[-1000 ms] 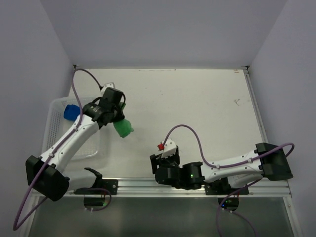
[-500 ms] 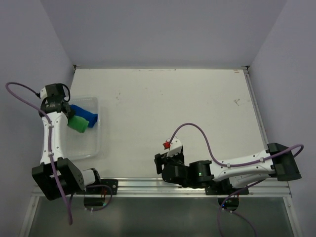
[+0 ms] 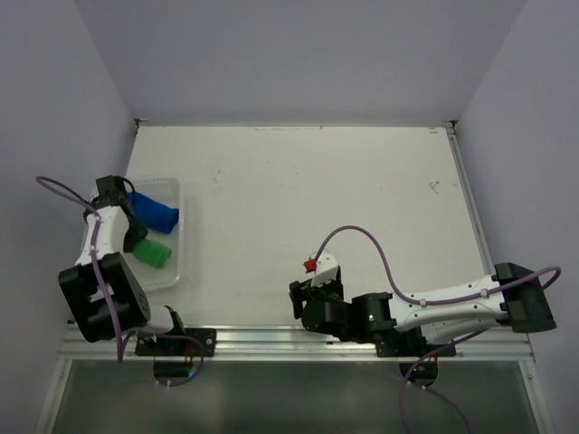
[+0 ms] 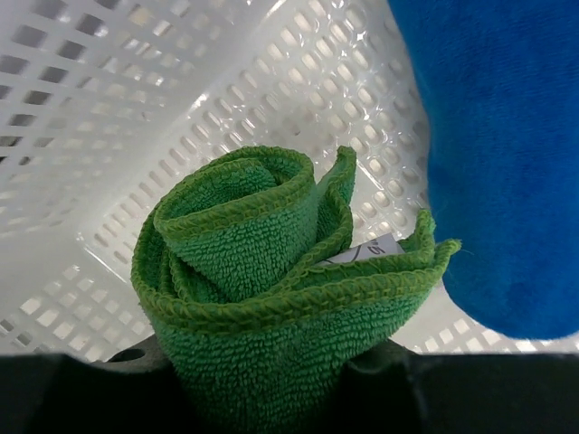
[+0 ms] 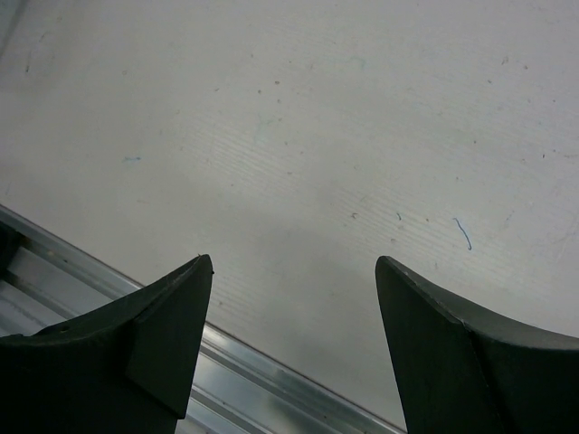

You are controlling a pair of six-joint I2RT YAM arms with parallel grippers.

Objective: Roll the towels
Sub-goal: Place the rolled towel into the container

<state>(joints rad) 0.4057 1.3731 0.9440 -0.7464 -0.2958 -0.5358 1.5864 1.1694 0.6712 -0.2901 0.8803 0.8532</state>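
Moved toward the basket's [image 4: 99, 99] near end: green towel [image 4: 244, 271], in my left gripper [image 4: 271, 393].
Left gripper clenched on the roll beside the blue towel [image 4: 507, 154]; right gripper [image 5: 289, 339] open over the counter's [image 5: 317, 136] near edge.

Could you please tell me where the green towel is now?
The green towel sits left in the top view, inside the white mesh basket, beside the blue towel, in the left pincer.

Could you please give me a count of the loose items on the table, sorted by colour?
green towel: 1
blue towel: 1
white mesh basket: 1
Total: 3
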